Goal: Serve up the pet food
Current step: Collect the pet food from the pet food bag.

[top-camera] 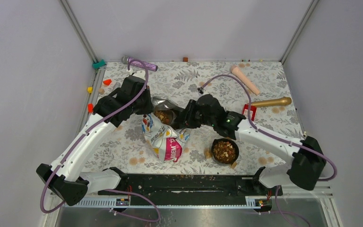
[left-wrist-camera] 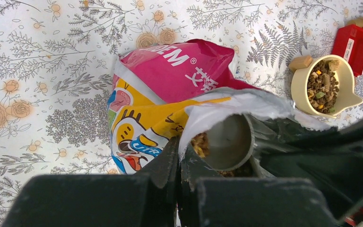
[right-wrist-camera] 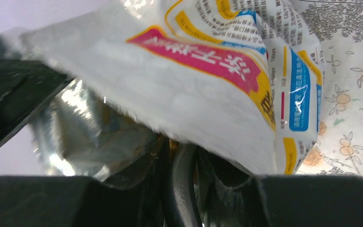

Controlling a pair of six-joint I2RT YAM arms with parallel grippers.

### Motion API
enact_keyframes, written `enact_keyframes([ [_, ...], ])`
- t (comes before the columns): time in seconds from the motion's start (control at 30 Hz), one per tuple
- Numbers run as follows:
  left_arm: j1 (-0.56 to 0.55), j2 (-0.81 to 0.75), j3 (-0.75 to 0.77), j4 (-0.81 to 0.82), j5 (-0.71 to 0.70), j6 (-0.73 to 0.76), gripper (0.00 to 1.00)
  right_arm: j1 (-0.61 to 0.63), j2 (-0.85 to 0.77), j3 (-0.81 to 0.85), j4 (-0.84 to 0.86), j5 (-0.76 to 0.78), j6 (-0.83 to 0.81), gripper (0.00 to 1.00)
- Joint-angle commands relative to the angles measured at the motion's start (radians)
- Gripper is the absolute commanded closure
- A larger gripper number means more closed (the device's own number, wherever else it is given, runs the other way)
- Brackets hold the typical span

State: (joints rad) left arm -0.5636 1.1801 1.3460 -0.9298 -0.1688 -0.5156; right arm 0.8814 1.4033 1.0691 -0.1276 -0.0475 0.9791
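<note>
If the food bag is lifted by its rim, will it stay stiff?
Probably floppy: the bag looks like thin, crinkled foil, folded where the left gripper pinches it. The kibble inside likely makes it bottom-heavy.

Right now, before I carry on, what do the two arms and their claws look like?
Both the left arm and right arm have white link shells with black joint housings and black bases. A purple cable loops along each. A green light glows on the right arm's wrist. The left claw and right claw are matte black, with blocky fingers.
</note>
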Motion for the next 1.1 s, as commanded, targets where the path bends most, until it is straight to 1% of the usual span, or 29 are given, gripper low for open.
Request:
enact_keyframes([
  [0.0, 0.006, -0.014, 0.016, 0.022, -0.020, 0.016, 1.00, 0.004, -0.193, -0.071, 0.268, 0.003, 0.105, 1.00],
  [0.17, 0.006, -0.009, 0.017, 0.022, -0.015, 0.016, 1.00, 0.004, -0.340, -0.157, 0.250, 0.086, 0.110, 1.00],
  [0.27, 0.005, -0.011, 0.017, 0.023, -0.012, 0.016, 1.00, 0.004, -0.393, -0.185, 0.238, 0.099, 0.112, 1.00],
  [0.63, 0.005, -0.016, 0.018, 0.022, -0.005, 0.016, 1.00, 0.004, -0.442, -0.215, 0.241, 0.117, 0.107, 1.00],
  [0.67, 0.005, -0.016, 0.017, 0.023, -0.009, 0.016, 1.00, 0.004, -0.436, -0.203, 0.222, 0.121, 0.092, 1.00],
  [0.77, 0.006, -0.014, 0.016, 0.022, -0.013, 0.016, 1.00, 0.004, -0.395, -0.120, 0.072, 0.097, 0.025, 1.00],
  [0.83, 0.005, -0.013, 0.018, 0.023, -0.016, 0.016, 1.00, 0.004, -0.401, -0.111, 0.054, 0.085, -0.009, 1.00],
  [0.93, 0.005, -0.014, 0.016, 0.023, -0.021, 0.017, 1.00, 0.005, -0.450, -0.148, 0.067, 0.162, -0.016, 1.00],
  [0.97, 0.005, -0.012, 0.017, 0.022, -0.021, 0.016, 1.00, 0.004, -0.445, -0.134, 0.044, 0.153, -0.030, 1.00],
  [1.03, 0.005, -0.010, 0.017, 0.023, -0.023, 0.015, 1.00, 0.005, -0.435, -0.073, -0.075, 0.163, -0.083, 1.00],
  [1.07, 0.006, -0.010, 0.016, 0.022, -0.024, 0.016, 1.00, 0.006, -0.442, -0.083, -0.079, 0.188, -0.081, 1.00],
])
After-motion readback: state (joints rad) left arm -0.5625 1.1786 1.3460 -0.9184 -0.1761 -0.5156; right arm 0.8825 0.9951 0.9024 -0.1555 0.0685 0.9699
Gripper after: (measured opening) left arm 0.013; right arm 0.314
